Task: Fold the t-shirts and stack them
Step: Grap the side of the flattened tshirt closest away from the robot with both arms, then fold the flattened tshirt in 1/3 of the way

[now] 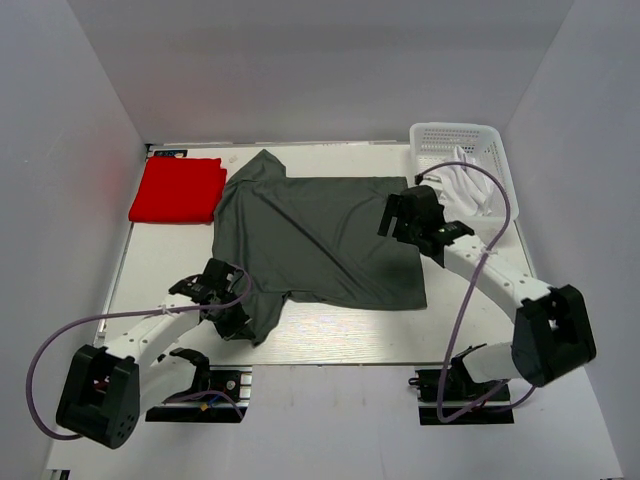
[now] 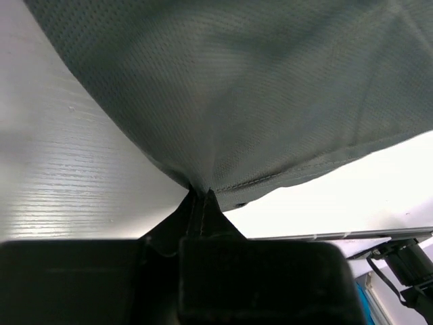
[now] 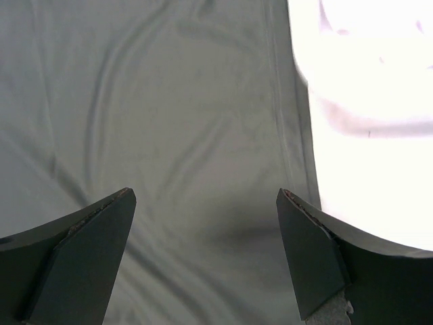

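**Left pincer clamped on grey hem, right pincer apart over the right side**

The left pincer [image 2: 201,196] has its jaws together on the stitched edge of the dark grey cloth t-shirt [image 1: 320,235]. It grips the near-left flap, which looks like a sleeve, and the cloth tents up from the tips. That is probably a corner grip for starting a fold.

The right pincer [image 3: 206,203] has its jaws wide apart and holds nothing. It hovers over the shirt's right side, with the seamed edge running just inside its right finger. It seems posed to take the matching corner.

The grey shirt lies spread flat mid-surface, mildly wrinkled and not yet folded.

The bright red cloth t-shirt [image 1: 178,188] sits folded at the far-left corner, touching or just beside the grey shirt's left edge. It likely marks the stack spot.

The white cloth t-shirt [image 1: 470,185] is bunched in the white plastic lattice basket [image 1: 495,140] at the far right, just beside the right pincer, where it could get bumped.

The pale wood-grain surface [image 1: 330,335] shows a bare strip along the near edge and at the near left. There is room to fold toward the middle, but it is tight at the far side and by the basket, and walls close in on three sides.
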Available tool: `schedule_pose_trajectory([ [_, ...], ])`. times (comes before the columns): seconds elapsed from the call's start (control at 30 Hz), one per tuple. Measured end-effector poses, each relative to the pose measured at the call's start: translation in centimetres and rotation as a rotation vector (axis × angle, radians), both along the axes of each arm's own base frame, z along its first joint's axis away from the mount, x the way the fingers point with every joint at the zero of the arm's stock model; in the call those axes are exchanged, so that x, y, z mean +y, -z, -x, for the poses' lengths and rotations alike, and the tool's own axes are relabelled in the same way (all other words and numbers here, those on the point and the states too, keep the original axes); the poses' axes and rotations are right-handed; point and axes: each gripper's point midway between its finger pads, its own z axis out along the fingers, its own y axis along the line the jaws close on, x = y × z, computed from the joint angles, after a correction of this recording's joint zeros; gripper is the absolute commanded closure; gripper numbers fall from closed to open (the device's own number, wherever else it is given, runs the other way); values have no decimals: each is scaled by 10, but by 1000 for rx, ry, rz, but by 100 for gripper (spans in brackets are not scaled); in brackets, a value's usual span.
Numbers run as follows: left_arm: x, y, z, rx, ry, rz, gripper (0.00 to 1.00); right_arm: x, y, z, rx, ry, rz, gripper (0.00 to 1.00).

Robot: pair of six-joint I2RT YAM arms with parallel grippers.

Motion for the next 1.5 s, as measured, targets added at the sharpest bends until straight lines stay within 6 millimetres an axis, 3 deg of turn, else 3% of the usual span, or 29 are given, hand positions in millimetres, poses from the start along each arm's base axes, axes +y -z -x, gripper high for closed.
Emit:
schedule_pose_trajectory([
  [0.17, 1, -7, -7, -72, 3, -2, 100, -10, 11, 46, 66, -52, -16, 10],
  [0.4, 0, -10, -8, -95, 20, 3, 100, -46, 56, 137, 226, -46, -5, 10],
  [0.5, 0, -6, -6, -72, 31, -6, 100, -56, 76, 154, 297, -7, 11, 12],
  [0.67, 1, -3, -3, -48, 41, -17, 100, -63, 101, 167, 369, 47, 28, 29],
  [0.73, 1, -3, -3, -53, 41, -16, 100, -64, 108, 168, 393, 58, 34, 42],
  [0.87, 1, -6, -4, -63, 37, -11, 100, -65, 115, 166, 402, 80, 41, 52],
  [0.9, 1, -6, -3, -63, 35, -12, 100, -65, 115, 164, 394, 84, 40, 63],
  [0.97, 2, -6, -1, -53, 29, -17, 100, -67, 115, 162, 382, 93, 43, 75],
  [1.03, 4, -6, 3, -36, 22, -22, 100, -69, 116, 161, 372, 108, 49, 96],
  [1.07, 4, -6, 5, -31, 21, -24, 100, -71, 116, 160, 366, 117, 51, 100],
  [1.5, 3, -35, 20, -11, 59, 1, 100, -78, 100, 174, 346, 112, 49, 100],
])
